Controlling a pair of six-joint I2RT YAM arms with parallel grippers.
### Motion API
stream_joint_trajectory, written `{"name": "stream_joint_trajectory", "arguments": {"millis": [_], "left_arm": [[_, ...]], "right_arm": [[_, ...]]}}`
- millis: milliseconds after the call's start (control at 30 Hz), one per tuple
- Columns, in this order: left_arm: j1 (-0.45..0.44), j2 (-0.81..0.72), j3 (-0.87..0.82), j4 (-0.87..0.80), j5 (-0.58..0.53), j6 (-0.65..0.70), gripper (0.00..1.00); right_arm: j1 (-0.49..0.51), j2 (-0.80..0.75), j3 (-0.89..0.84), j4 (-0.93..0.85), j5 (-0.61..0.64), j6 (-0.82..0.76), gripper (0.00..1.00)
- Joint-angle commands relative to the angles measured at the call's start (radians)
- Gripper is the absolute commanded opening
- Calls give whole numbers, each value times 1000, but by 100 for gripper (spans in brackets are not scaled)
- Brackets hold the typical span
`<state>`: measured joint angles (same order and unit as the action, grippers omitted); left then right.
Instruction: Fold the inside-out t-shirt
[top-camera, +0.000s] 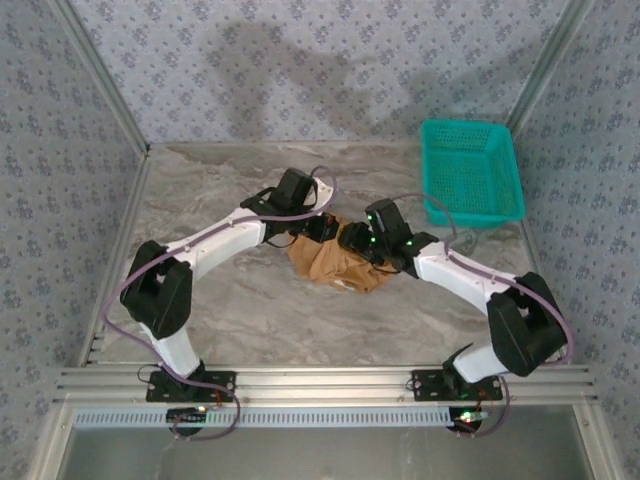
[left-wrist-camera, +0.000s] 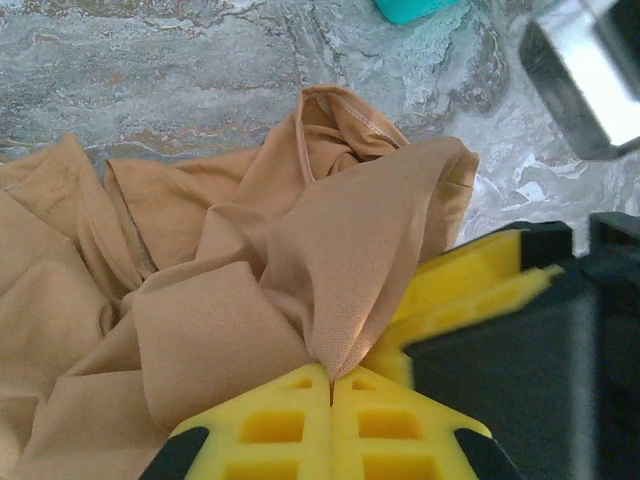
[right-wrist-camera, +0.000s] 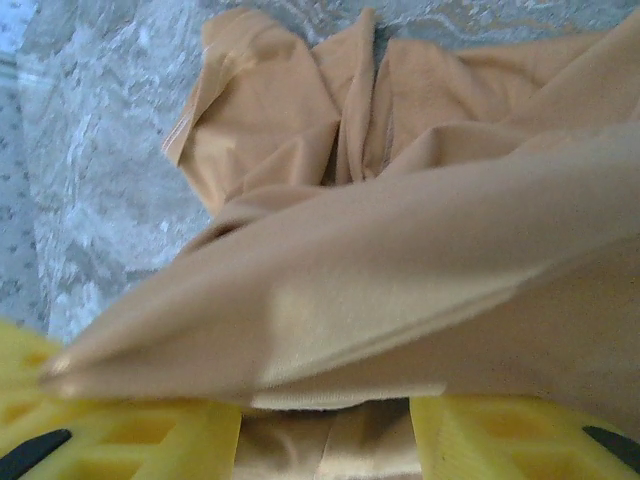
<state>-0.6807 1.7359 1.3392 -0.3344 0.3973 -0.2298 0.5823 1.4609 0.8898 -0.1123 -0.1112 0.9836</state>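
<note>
Tan shirt (top-camera: 335, 262) lay bunched mid-table (top-camera: 230, 180), its far part hidden under both wrists.

From above, sleeves and hem could not be told apart in the crumple, and the arms covered both pincers' tips. In the left wrist view the left gripper (left-wrist-camera: 331, 380) had its yellow fingers (left-wrist-camera: 270, 425) pressed together on a raised ridge of cloth, with a yellow-and-black block crowding in at the right. The right wrist view was blurred. There the right gripper (right-wrist-camera: 325, 425) stood with its fingers (right-wrist-camera: 500, 440) apart, a fold draped across them and lying slack in the gap, the frame's edge cutting off the rest. A teal basket (top-camera: 470, 172) sat at the far right, well apart from the shirt.
</note>
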Motion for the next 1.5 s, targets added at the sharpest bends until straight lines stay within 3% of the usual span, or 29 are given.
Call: {"name": "stream_joint_trajectory", "arguments": {"millis": [0,100,200,333,533,667,833,1000,1267,1367,1467], "left_arm": [[2,-44,-17,24,24,-21,0],[3,-44,-16,32,38,-32,0],[7,-51,-24,32,39,-29,0],[31,-72,-58,59,38,-29,0],[54,-88,-74,108,27,-26,0],[54,-94,-76,141,24,-44,10],[52,-151,-138,168,-25,-59,32],[35,-255,-278,244,-66,-38,36],[7,-250,-341,277,-67,-86,38],[-28,-214,-344,287,-83,-103,43],[-59,-168,-352,314,-108,-124,47]], "right_arm": [[-4,53,43,51,88,63,44],[-9,86,69,58,91,69,14],[-1,68,113,-11,82,33,0],[7,-15,162,-164,78,-41,0],[-10,-129,237,-368,-75,-132,0],[-49,-189,230,-372,-218,-113,0],[-113,-191,229,-354,-311,-90,0],[-170,-166,228,-322,-361,-73,0],[-131,-70,234,-388,-228,-217,3],[-88,5,244,-415,-149,-271,16],[-50,77,270,-440,-49,-311,35]]}}
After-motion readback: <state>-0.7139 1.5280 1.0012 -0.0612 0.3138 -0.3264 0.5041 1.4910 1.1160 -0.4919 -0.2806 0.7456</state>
